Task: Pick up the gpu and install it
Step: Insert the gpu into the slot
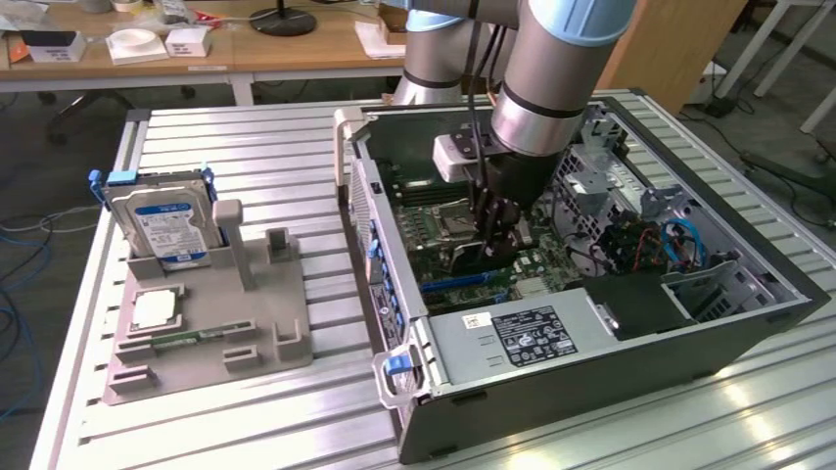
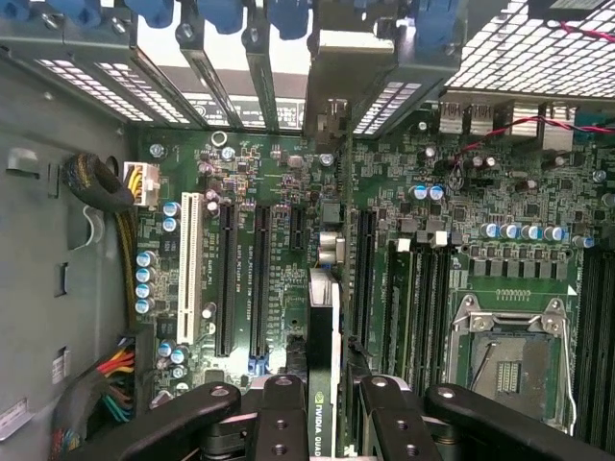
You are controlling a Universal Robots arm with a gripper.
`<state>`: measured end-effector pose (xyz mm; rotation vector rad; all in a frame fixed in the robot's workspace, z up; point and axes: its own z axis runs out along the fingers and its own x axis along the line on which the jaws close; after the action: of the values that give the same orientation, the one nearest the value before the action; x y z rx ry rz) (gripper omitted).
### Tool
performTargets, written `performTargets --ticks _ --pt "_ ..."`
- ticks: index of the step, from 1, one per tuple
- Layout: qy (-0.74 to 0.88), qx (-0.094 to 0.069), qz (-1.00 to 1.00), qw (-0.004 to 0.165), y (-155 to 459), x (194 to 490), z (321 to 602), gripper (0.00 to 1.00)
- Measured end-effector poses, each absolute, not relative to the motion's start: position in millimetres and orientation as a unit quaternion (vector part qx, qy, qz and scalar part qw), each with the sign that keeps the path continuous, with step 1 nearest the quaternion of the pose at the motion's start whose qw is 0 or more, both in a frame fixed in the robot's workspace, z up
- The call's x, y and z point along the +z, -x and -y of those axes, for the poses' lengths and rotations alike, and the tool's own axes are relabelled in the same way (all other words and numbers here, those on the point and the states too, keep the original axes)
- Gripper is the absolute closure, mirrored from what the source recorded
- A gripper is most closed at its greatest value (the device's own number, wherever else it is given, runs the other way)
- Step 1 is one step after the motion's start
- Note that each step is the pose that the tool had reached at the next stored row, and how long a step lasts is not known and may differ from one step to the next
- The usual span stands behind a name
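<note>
- The end effector (image 1: 492,238) reaches down into the open computer case (image 1: 731,323), which lies on its side on the slatted metal tabletop (image 1: 235,147).
- In the wrist view, the end effector (image 2: 324,408) has its black fingers (image 2: 277,423) closed partway on the gpu (image 2: 323,370), one on each face of the card, which is seen edge-on between them.
- The gpu stands on edge above the green motherboard (image 2: 404,230), over the row of long black expansion slots (image 2: 259,279), with its far end toward the case's rear slot openings (image 2: 259,77). Whether the card already sits in a slot cannot be told.
- An empty CPU socket (image 2: 504,351) with its metal frame lies on the motherboard just beside the end effector.
- In the exterior view, a grey power supply (image 1: 516,338) with a black label fills the near corner of the case.
- On the exterior view's left, well apart from the case, a grey parts holder (image 1: 268,323) rests on the tabletop.
- A silver hard drive (image 1: 160,227) with a blue-white label stands upright in the holder, and a processor chip (image 1: 153,309) and a narrow green memory strip (image 1: 183,340) lie flat on it.
</note>
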<state>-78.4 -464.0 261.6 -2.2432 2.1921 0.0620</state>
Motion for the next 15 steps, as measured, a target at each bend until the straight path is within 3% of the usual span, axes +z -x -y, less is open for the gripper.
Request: performTargets --ticks 15 --pt "0.715 0.02 -0.699 0.002 79.7 254.5 459.7 0.74"
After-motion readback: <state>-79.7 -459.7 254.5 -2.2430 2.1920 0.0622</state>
